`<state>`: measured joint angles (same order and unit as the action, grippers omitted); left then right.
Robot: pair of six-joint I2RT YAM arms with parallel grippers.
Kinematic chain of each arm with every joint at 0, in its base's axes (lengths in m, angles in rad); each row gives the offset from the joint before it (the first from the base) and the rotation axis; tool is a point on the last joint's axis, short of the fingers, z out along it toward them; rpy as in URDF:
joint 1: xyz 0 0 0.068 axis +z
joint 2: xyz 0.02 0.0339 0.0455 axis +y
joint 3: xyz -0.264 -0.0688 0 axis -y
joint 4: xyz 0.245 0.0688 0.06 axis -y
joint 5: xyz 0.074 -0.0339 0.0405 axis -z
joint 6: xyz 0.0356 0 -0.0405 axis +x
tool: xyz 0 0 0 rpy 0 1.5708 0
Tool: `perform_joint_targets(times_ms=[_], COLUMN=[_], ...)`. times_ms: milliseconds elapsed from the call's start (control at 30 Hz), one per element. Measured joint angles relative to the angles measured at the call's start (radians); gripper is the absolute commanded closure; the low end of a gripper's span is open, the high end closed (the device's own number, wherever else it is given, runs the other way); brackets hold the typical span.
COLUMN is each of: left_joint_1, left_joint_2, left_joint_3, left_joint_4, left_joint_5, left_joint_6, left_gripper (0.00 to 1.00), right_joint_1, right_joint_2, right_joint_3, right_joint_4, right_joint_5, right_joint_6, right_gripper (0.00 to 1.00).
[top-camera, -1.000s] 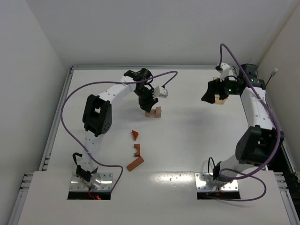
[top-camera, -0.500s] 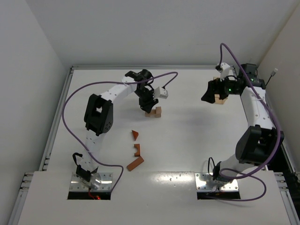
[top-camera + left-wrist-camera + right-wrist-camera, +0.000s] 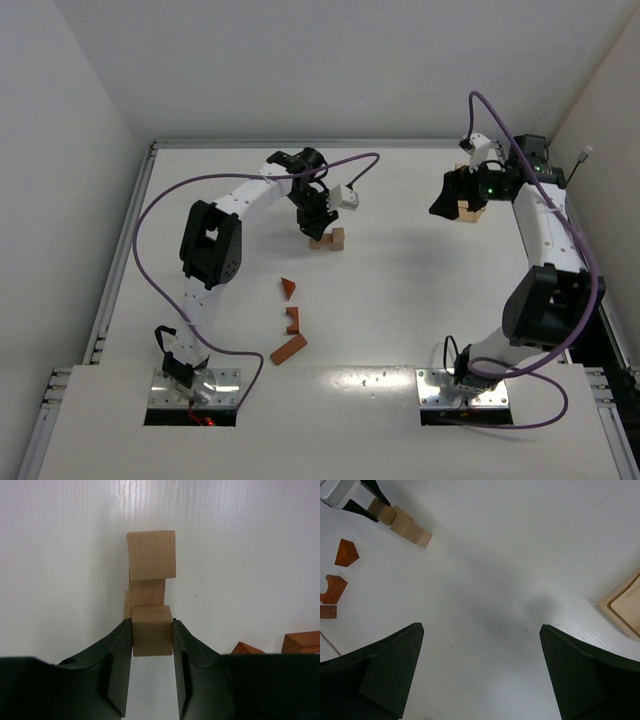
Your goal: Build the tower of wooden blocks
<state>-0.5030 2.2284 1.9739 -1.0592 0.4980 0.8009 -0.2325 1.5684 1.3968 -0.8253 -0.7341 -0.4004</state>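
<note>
Left gripper (image 3: 151,626) pinches a tan block (image 3: 152,642) against the tan stack (image 3: 151,555), far-center table. 3 red-brown blocks (image 3: 291,320) lie nearer, apart. Right gripper (image 3: 480,627) spread wide, empty, beside tray (image 3: 625,605).

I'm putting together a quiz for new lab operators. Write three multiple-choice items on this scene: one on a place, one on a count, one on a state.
1. Where do the reddish-brown pieces lie?
A. stacked on one another
B. atop the tan blocks
C. loose on the table, nearer its near edge than the tan blocks

2. How many reddish-brown pieces show from above?
A. three
B. one
C. six

3. The left gripper is:
A. wide open
B. shut on a tan block
C. out of view

Answers: 1 C, they lie apart on bare table; 2 A, three separate pieces show; 3 B, its fingers press both sides of the block.
</note>
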Motion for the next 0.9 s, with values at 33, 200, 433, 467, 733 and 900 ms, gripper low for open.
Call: perform_joint_targets(times_ms=[33,200,433,467,733,900], left_joint_1=[0.000,0.000,0.000,0.000,0.000,0.000], left_joint_2=[0.000,0.000,0.000,0.000,0.000,0.000], left_joint_3=[0.000,0.000,0.000,0.000,0.000,0.000], left_joint_4=[0.000,0.001,0.002,0.002,0.003,0.006], left_joint_5=[0.000,0.000,0.000,0.000,-0.001,-0.001], left_joint_6=[0.000,0.000,0.000,0.000,0.000,0.000], left_gripper=[0.99,0.99,0.99,0.99,0.99,0.99], right_joint_1=[0.000,0.000,0.000,0.000,0.000,0.000], right_joint_2=[0.002,0.003,0.003,0.003,0.004,0.005], right_joint_3=[0.000,0.000,0.001,0.001,0.005,0.010], right_joint_4=[0.000,-0.001,-0.006,-0.007,-0.008,-0.008], right_joint_5=[0.000,0.000,0.000,0.000,0.000,0.000], right_joint_6=[0.000,0.000,0.000,0.000,0.000,0.000], right_gripper=[0.00,0.00,0.00,0.00,0.00,0.00])
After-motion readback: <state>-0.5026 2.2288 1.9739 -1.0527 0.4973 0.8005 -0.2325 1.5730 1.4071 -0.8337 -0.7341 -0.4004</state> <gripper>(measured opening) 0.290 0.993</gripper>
